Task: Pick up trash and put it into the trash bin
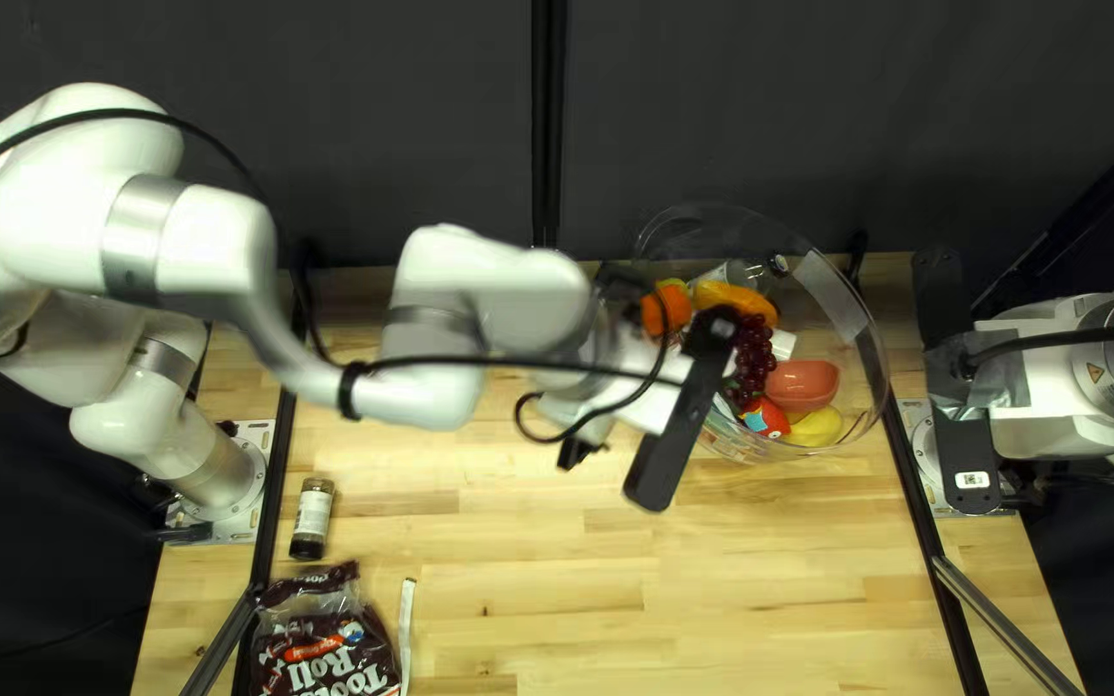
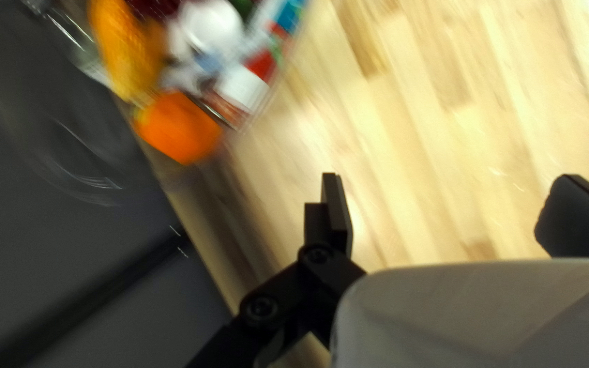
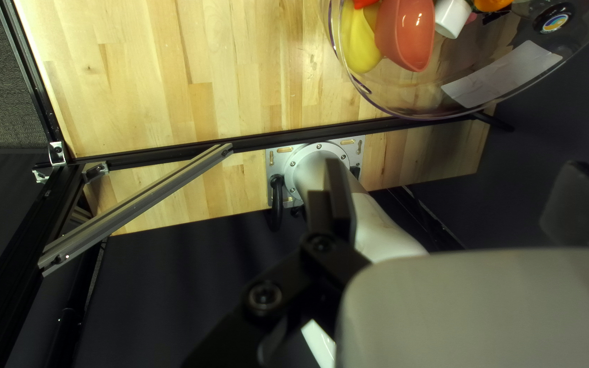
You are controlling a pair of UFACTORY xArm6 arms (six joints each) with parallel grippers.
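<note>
The bin (image 3: 414,118) holds many things; bottle (image 1: 312,516), bag (image 1: 325,645) and strip (image 1: 406,625) near the table's (image 1: 738,580) left edge probably wait. Left gripper (image 2: 450,194) and right gripper (image 3: 452,182) are wide open, empty.

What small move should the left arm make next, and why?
I'd probably swing the left claw away from the clear bin toward the spice jar: its fingers are open with nothing between them, while the jar, brown bag and white strip are outside the bin.
</note>
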